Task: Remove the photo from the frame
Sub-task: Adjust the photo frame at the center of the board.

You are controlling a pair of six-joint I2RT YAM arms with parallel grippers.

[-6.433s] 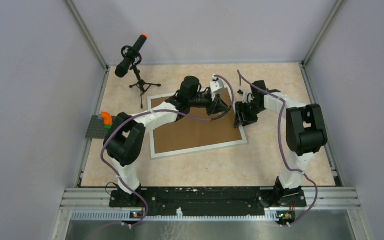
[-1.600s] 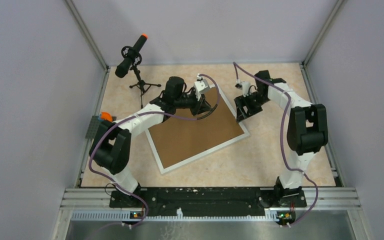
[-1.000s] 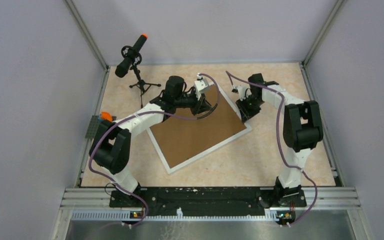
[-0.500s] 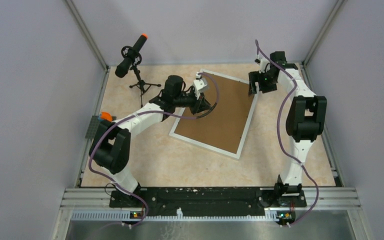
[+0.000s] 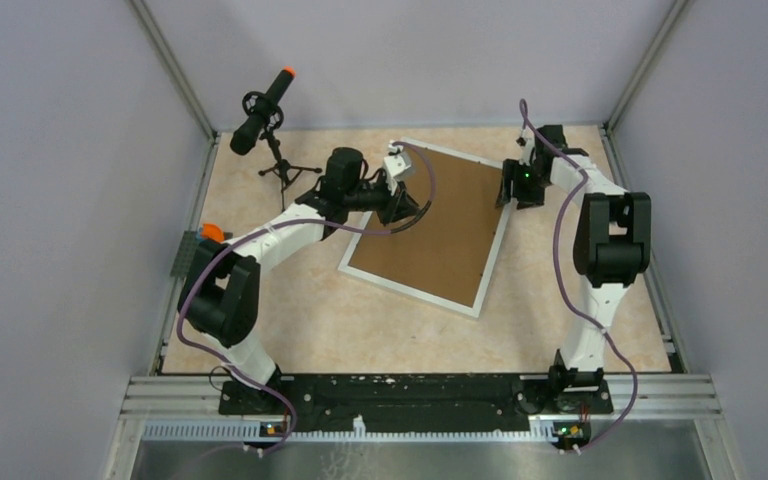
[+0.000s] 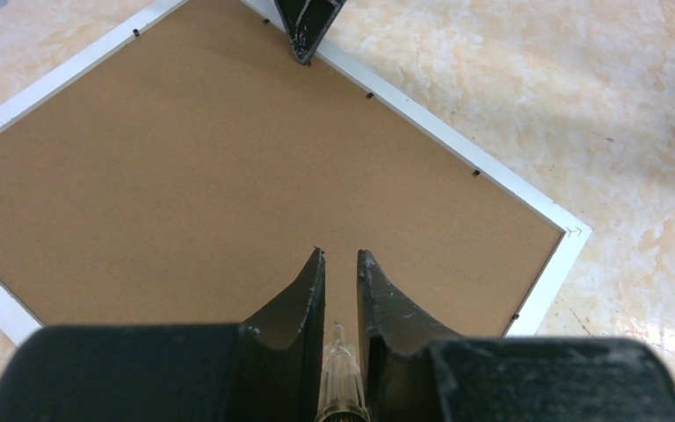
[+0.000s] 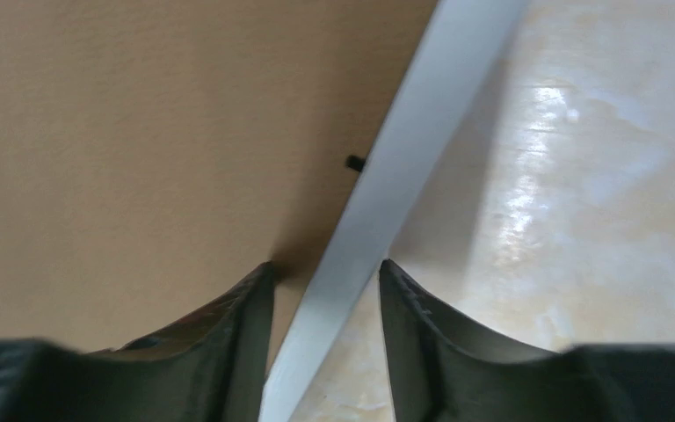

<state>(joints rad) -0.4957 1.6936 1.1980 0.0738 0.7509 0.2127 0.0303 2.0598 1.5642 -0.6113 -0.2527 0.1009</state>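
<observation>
No writing, label, brand, number or sign can be read in any of the three views.
</observation>
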